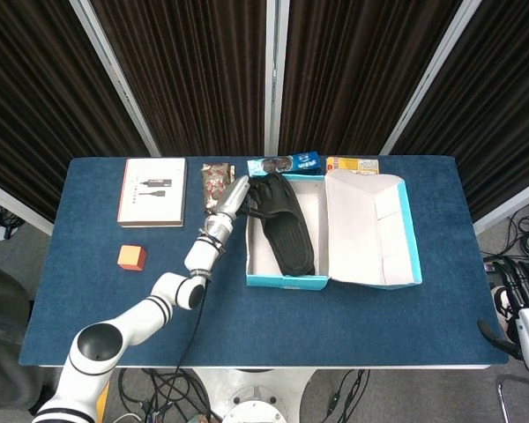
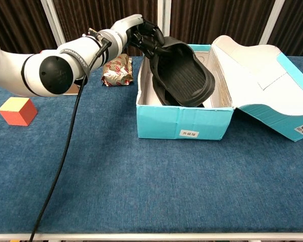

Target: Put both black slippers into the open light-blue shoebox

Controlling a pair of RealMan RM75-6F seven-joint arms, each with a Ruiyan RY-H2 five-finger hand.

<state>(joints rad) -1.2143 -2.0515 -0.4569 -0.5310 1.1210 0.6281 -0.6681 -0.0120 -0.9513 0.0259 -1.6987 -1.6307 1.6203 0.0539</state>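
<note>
Left of the open light-blue cardboard shoebox (image 1: 286,280) (image 2: 182,123), an orange cube (image 1: 130,256) (image 2: 17,110) and a white flat booklet box (image 1: 152,191) lie on the blue table (image 1: 247,326). The left arm stretches from the table's near-left corner to the shoebox's far-left corner, where the left hand (image 1: 263,196) (image 2: 148,38) grips the toe end of 1 black rubber slipper (image 1: 286,225) (image 2: 183,75), sole up, tilted into the box. Whether another slipper lies beneath cannot be told. The right hand (image 1: 522,291) hangs well right of the shoebox, off the table; its finger state is unclear.
</note>
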